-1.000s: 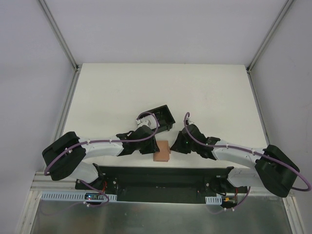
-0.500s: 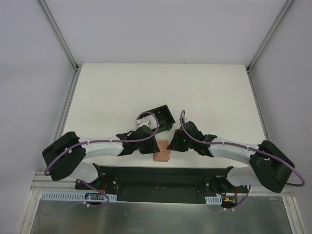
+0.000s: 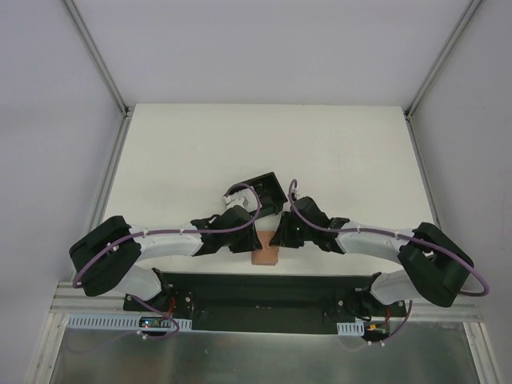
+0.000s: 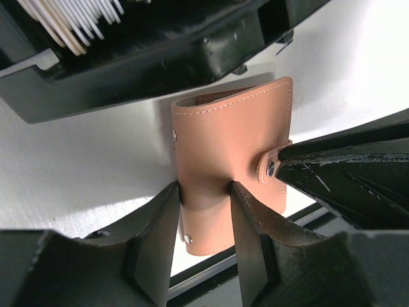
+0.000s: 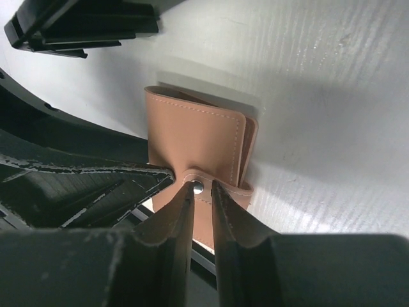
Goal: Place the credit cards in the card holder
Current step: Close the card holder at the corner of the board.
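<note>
From above, my left arm (image 3: 168, 237) and right arm (image 3: 372, 240) fold inward over the tan wallet (image 3: 265, 257) at the table's (image 3: 184, 144) near edge. At the left wrist, my left gripper (image 4: 203, 190) squeezes its smooth, stitched leather body. At the right wrist, my right gripper (image 5: 199, 188) pinches the rounded snap tab (image 5: 225, 181).

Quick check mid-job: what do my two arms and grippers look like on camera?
The left arm and right arm: white links, black joint housings, a purple cable along each. The left gripper and right gripper: black, tapered fingers, edges scuffed pale.
</note>
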